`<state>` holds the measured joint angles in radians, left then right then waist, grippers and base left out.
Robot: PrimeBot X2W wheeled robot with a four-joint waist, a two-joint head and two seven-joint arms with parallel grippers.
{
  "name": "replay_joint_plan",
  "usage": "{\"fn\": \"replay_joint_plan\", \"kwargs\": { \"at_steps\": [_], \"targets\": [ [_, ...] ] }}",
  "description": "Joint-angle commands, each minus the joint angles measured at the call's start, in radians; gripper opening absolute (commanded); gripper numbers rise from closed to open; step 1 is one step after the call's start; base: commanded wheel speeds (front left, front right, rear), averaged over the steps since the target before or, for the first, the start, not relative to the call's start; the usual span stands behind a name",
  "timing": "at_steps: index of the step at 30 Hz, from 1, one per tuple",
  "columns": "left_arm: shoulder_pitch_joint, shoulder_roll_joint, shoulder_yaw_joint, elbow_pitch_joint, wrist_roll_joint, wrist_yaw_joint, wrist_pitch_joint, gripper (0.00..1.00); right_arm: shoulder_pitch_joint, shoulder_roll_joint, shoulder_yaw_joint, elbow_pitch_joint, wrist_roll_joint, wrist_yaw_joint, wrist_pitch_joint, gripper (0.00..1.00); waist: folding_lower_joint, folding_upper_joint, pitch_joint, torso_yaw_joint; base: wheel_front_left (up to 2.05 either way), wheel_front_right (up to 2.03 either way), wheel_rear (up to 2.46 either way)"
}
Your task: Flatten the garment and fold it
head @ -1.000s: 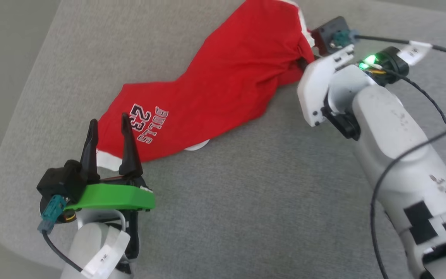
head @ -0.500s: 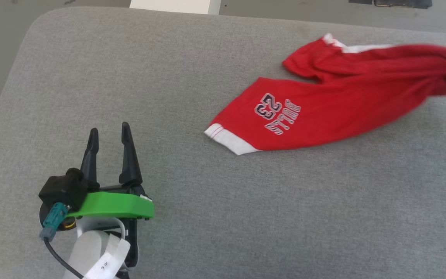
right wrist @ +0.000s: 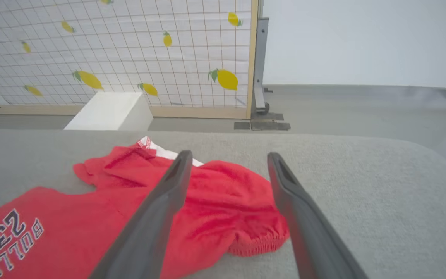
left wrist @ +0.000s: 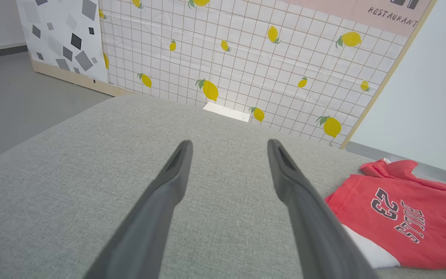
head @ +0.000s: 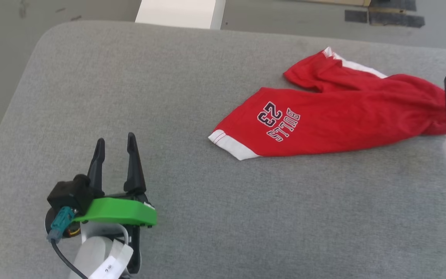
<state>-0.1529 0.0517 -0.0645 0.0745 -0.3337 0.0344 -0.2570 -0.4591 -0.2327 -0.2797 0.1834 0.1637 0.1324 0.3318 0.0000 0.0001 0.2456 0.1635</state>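
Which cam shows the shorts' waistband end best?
Right wrist view: the shorts' gathered waistband lies close, framed between the open right hand's fingers. Head view puts that end at the frame edge; left wrist view gives the printed leg and white hem.

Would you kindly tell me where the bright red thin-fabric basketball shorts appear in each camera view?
Head view: the red shorts lie centre right.
Left wrist view: lower right corner.
Right wrist view: lower left to centre.
Shared landmark: the "BULLS 23" print on one leg.
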Motion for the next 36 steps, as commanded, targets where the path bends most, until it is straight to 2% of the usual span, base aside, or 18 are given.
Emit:
{"fn": "replay_joint_plan", "kwargs": {
  "at_steps": [1,4,6,10,15,18,21,24,29,31,36],
  "targets": [
    [0.012,-0.001,0.001,0.005,0.009,-0.007,-0.005,1.0,0.051,0.037,-0.017,-0.033,0.0,-0.002,-0.033,1.0,0.0,-0.0001,-0.032,-0.023,0.0,0.0,0.0],
    [0.022,-0.001,-0.003,0.014,0.008,-0.009,-0.005,1.0,0.156,0.125,-0.053,-0.118,0.017,-0.002,-0.089,1.0,0.0,-0.0001,-0.058,-0.039,0.0,0.0,0.0],
    [0.027,-0.001,-0.006,0.018,0.01,-0.009,-0.005,1.0,0.225,0.156,-0.053,-0.16,0.028,-0.002,-0.112,1.0,0.0,-0.0001,-0.07,-0.05,0.0,0.0,0.0],
    [0.036,-0.001,-0.01,0.024,0.01,-0.01,-0.005,1.0,0.324,0.179,-0.042,-0.202,0.065,-0.002,-0.137,1.0,0.0,-0.0001,-0.083,-0.072,0.0,0.0,0.0],
    [0.013,0.004,-0.034,0.043,0.005,-0.025,0.032,1.0,0.365,0.182,-0.018,-0.199,0.118,-0.002,-0.149,1.0,0.0,-0.0001,-0.078,-0.102,0.0,0.0,0.0],
    [-0.076,0.013,-0.073,0.079,0.001,-0.052,0.137,1.0,0.366,0.182,-0.003,-0.206,0.126,-0.002,-0.154,1.0,0.0,-0.0001,-0.062,-0.121,0.0,0.0,0.0],
    [-0.226,0.022,-0.113,0.148,-0.008,-0.079,0.301,1.0,0.357,0.182,0.012,-0.215,0.13,-0.002,-0.156,1.0,0.0,-0.0001,-0.034,-0.145,0.0,0.0,0.0],
    [-0.382,0.027,-0.144,0.232,-0.012,-0.088,0.468,1.0,0.342,0.182,0.029,-0.216,0.131,-0.002,-0.16,1.0,0.0,-0.0001,-0.001,-0.174,0.0,0.0,0.0],
    [-0.617,0.033,-0.188,0.39,0.001,-0.073,0.745,1.0,0.315,0.182,0.068,-0.201,0.148,-0.002,-0.173,1.0,0.0,-0.0001,0.064,-0.243,0.0,0.0,0.0],
    [-0.674,0.036,-0.209,0.443,0.02,-0.054,0.834,1.0,0.307,0.182,0.079,-0.194,0.153,-0.002,-0.183,1.0,0.0,-0.0001,0.088,-0.27,0.0,0.0,0.0],
    [-0.736,0.048,-0.277,0.536,0.081,-0.036,0.971,1.0,0.297,0.182,0.097,-0.17,0.164,-0.002,-0.21,1.0,0.0,-0.0001,0.128,-0.314,0.0,0.0,0.0]
  ]
}}
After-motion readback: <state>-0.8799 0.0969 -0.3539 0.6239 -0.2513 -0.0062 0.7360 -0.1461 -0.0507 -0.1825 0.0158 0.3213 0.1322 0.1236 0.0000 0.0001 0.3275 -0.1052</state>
